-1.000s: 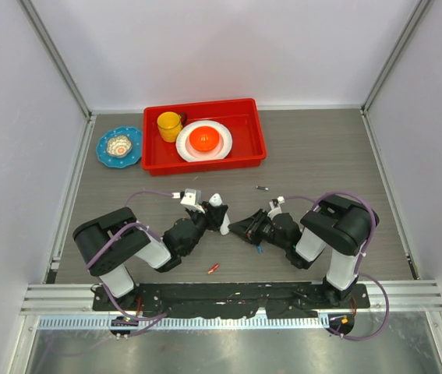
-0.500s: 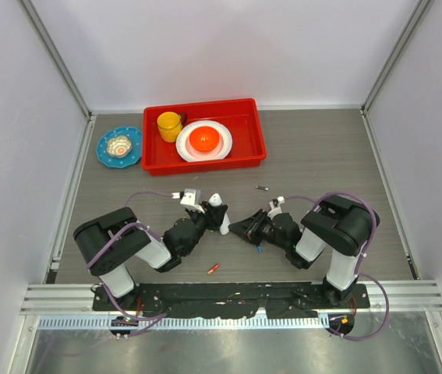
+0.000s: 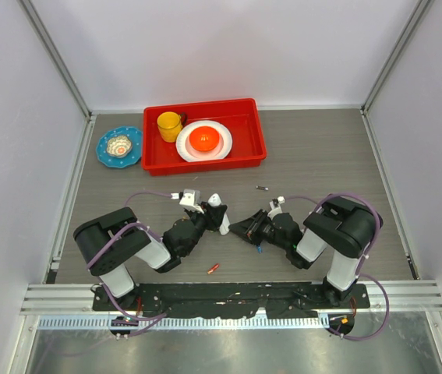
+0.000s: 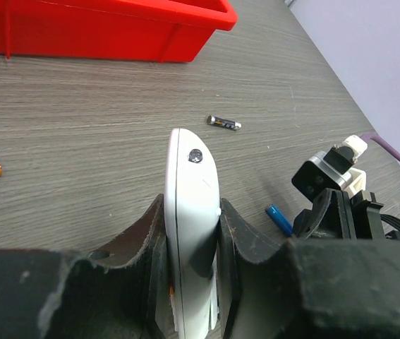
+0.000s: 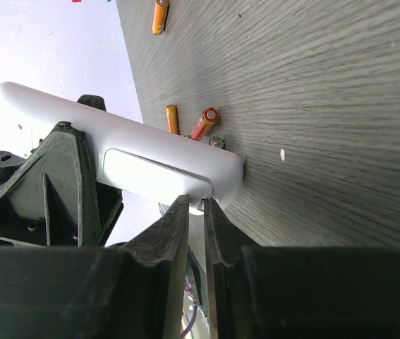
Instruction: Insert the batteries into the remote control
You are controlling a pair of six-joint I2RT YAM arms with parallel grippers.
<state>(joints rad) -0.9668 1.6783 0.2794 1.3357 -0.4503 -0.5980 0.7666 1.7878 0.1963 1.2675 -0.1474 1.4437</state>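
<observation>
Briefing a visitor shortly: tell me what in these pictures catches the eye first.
Centre stage, the left pincer clamps a white oblong plastic remote control on edge, while the right pincer sets its nearly closed tips against the back cover. Behind them a red plastic tray sits far back, and an orange-red cylindrical battery lies loose on the near side.

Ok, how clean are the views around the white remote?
Top external: even light, sharp, but slim red battery tiny. Left wrist: white oblong plastic remote control crisp, left gripper fingers dark and soft. Right wrist: tilted, background overexposed behind the remote.
</observation>
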